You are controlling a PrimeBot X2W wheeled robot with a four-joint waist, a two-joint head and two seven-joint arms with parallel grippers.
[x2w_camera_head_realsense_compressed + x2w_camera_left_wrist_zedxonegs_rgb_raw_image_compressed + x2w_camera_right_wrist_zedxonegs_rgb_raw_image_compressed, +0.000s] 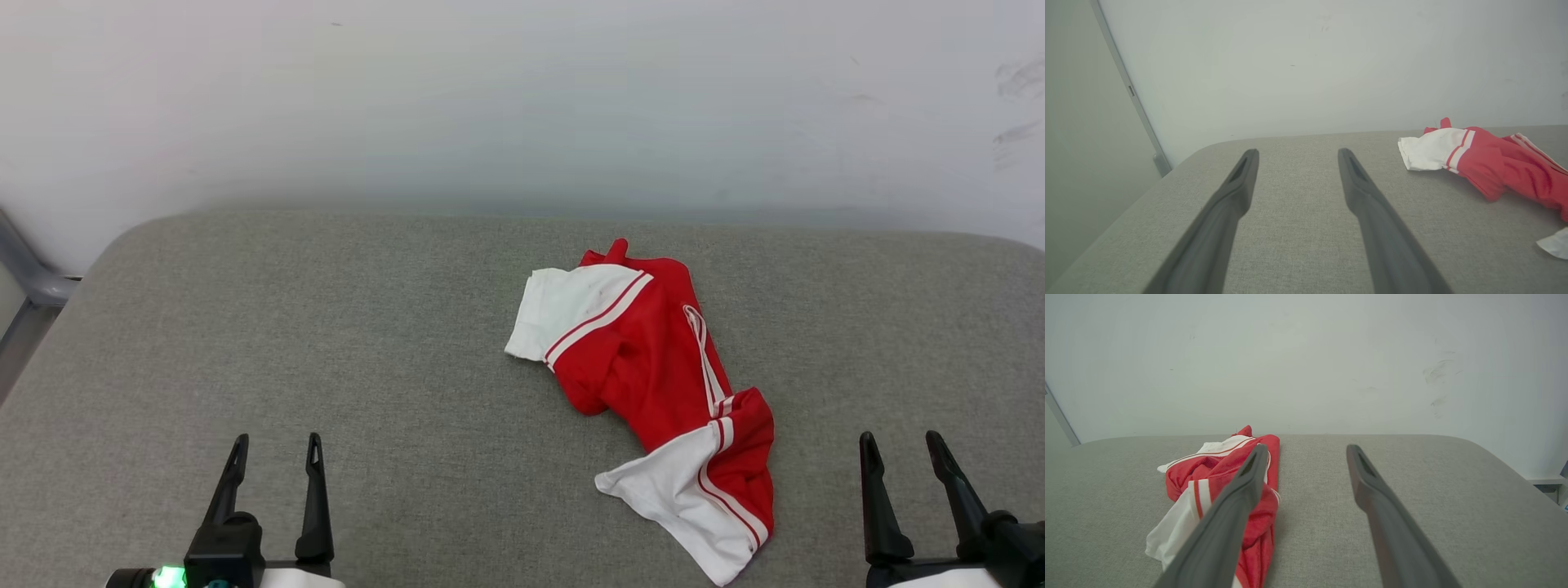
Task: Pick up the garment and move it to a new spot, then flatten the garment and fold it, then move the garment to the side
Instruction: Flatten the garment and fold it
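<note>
The red jersey T-shirt [653, 367] lies crumpled on the grey padded surface [326, 327], right of centre, with one white sleeve [563, 306] at its far left and another at its near end. The left gripper [277, 441] and right gripper [900, 438] hover at the near edge, fingers spread and empty. The left wrist view adds a grey rail [1131, 90] at the far left, beside the wall [1331, 61]. The right wrist view adds dark scuffs [1437, 371].

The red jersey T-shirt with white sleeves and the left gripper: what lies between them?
Nothing. In the head view, bare grey woven surface runs from the left gripper to the red jersey T-shirt.
</note>
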